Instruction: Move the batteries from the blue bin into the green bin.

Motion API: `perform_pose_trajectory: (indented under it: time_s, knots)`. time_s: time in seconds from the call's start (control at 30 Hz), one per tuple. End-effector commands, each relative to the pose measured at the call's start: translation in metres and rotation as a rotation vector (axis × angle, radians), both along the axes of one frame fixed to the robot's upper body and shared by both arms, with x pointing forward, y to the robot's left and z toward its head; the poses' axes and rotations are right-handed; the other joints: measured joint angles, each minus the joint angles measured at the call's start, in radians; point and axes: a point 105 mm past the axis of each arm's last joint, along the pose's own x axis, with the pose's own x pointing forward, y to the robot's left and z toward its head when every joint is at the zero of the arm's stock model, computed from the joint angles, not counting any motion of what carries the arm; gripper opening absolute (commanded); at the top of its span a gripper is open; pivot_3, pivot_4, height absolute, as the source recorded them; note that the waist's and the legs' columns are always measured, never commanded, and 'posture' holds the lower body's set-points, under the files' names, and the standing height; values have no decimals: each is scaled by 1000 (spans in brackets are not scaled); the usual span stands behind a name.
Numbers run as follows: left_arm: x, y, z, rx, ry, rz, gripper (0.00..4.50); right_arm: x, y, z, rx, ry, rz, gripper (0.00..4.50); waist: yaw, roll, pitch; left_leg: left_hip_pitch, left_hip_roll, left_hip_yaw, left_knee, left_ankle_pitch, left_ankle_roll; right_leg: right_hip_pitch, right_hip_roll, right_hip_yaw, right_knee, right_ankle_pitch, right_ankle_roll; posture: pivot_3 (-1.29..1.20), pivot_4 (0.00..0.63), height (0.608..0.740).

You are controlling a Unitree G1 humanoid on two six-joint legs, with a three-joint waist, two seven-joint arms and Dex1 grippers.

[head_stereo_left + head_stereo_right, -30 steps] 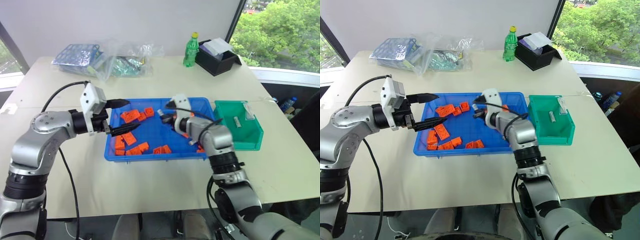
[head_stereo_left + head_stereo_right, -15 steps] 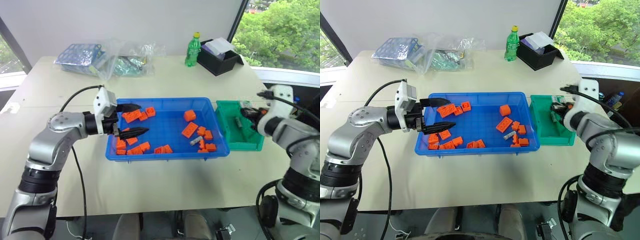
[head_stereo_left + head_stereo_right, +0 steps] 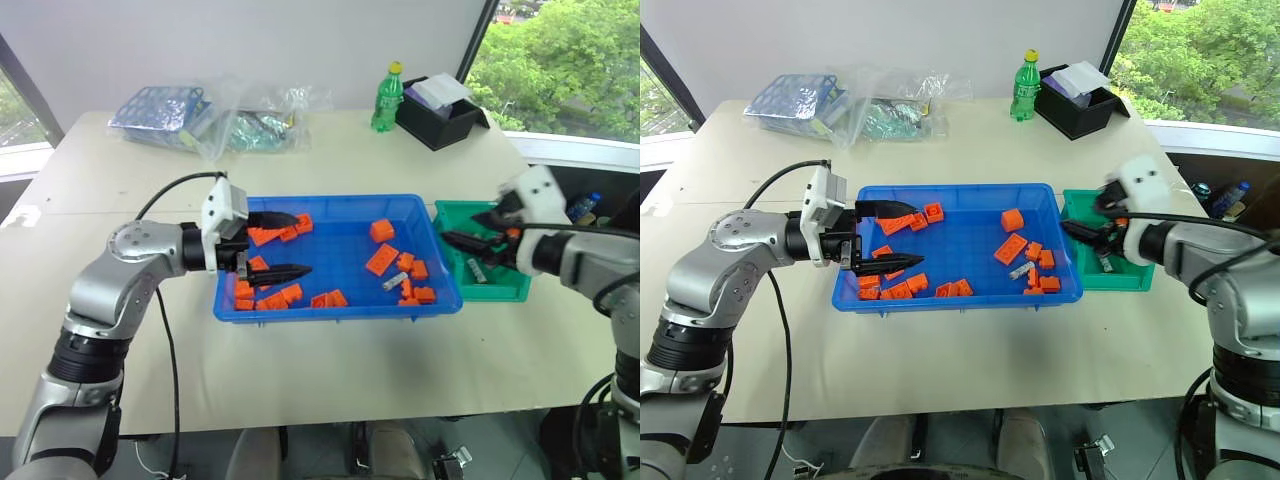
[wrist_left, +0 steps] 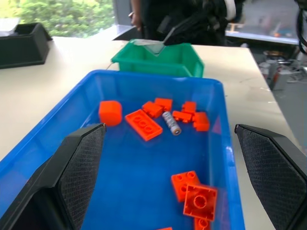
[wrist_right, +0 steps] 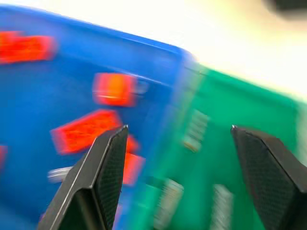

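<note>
The blue bin [image 3: 330, 201] lies mid-table with orange bricks [image 3: 380, 259] scattered in it and one silver battery [image 3: 393, 283] near its right end, also seen as the battery [image 4: 170, 122] in the left wrist view. To its right stands the green bin [image 3: 508, 290], with batteries [image 3: 476, 269] on its floor; these batteries [image 5: 194, 130] look blurred in the right wrist view. My right gripper [image 3: 472, 232] hangs open and empty just above the green bin's near-left side. My left gripper [image 3: 293, 243] is open over the blue bin's left end, holding nothing.
At the table's far edge stand a green bottle [image 3: 384, 100] and a black box [image 3: 440, 112]. Clear plastic bags [image 3: 250, 125] and a blue mesh basket [image 3: 155, 108] lie at the far left. Bare tabletop runs along the near side.
My right gripper swung from the blue bin's middle to the green bin while shut, then opened there. My left gripper edged slightly further over the blue bin.
</note>
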Motion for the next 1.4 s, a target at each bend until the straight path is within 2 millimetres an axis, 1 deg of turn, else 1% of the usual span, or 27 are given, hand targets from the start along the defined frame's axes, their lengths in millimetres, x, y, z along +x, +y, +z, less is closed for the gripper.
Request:
perform_pose_trajectory:
  time_s: [0.03,0.1,0.17,0.27,0.43,0.6,0.83,0.93,1.0,1.1,1.13,1.27,1.37,1.4]
  knots:
    - [-5,-8,10,1,-47,-43,4500,-1,30,-12,-78,45,235,3480,0,-1,1,0,0,0,0,0,0,0,0,0,0,0,0,0,150,723]
    - [-4,-9,10,0,-53,-43,4500,1,41,-25,-137,81,332,3480,0,-2,1,0,0,0,0,-1,-2,0,0,0,-1,0,0,0,150,723]
    - [-4,-10,11,-2,-58,-41,4500,4,48,-35,-178,110,403,3480,3,-2,2,-1,0,0,1,-1,-2,0,0,0,-1,0,0,0,150,723]
    - [-6,-10,12,-6,-64,-34,4500,9,53,-48,-245,141,486,3480,3,-3,3,-1,0,0,1,0,0,0,0,0,0,0,0,0,150,723]
    - [-9,-7,12,-4,-72,-14,4500,15,46,-63,-328,201,574,3480,3,-3,3,-1,-1,0,1,0,0,1,0,0,0,0,0,0,150,723]
    - [-11,-4,13,-5,-78,16,4500,25,37,-76,-402,229,616,3480,2,-3,3,1,-1,0,1,0,0,2,0,0,1,0,0,0,150,723]
    - [-12,-2,17,-12,-87,42,4500,36,39,-91,-392,240,620,3480,4,-6,1,1,-1,0,2,0,0,3,0,0,2,1,0,0,150,723]
    - [-12,-2,19,-13,-89,47,4500,37,41,-96,-379,240,618,2684,5,-6,1,1,-1,-1,2,1,0,6,0,0,3,1,0,0,150,723]
    - [-11,-1,20,-13,-91,50,4500,33,41,-97,-369,248,630,1753,4,-6,1,1,-1,-1,3,1,0,7,0,0,3,1,1,0,150,723]
    - [-10,0,21,-12,-94,52,4500,31,42,-96,-355,247,626,146,5,-6,1,2,-1,-1,3,1,0,8,0,0,4,1,1,0,150,723]
    - [-9,0,22,-12,-94,52,4500,31,42,-94,-353,240,619,19,5,-6,1,2,-1,-1,3,1,0,8,0,0,4,1,1,0,150,723]
    - [-7,-3,23,-13,-97,38,4500,33,47,-79,-326,185,593,36,5,-6,1,2,-1,-1,3,1,0,8,0,0,4,1,1,0,150,723]
    - [-5,-7,23,-17,-95,18,4500,42,54,-50,-216,98,503,36,3,-5,2,1,-1,-1,3,1,0,7,0,0,4,1,1,0,150,723]
    - [-5,-8,23,-17,-94,13,4500,44,55,-43,-188,77,477,36,3,-5,2,1,-1,-1,3,1,0,7,0,0,5,1,1,0,150,723]
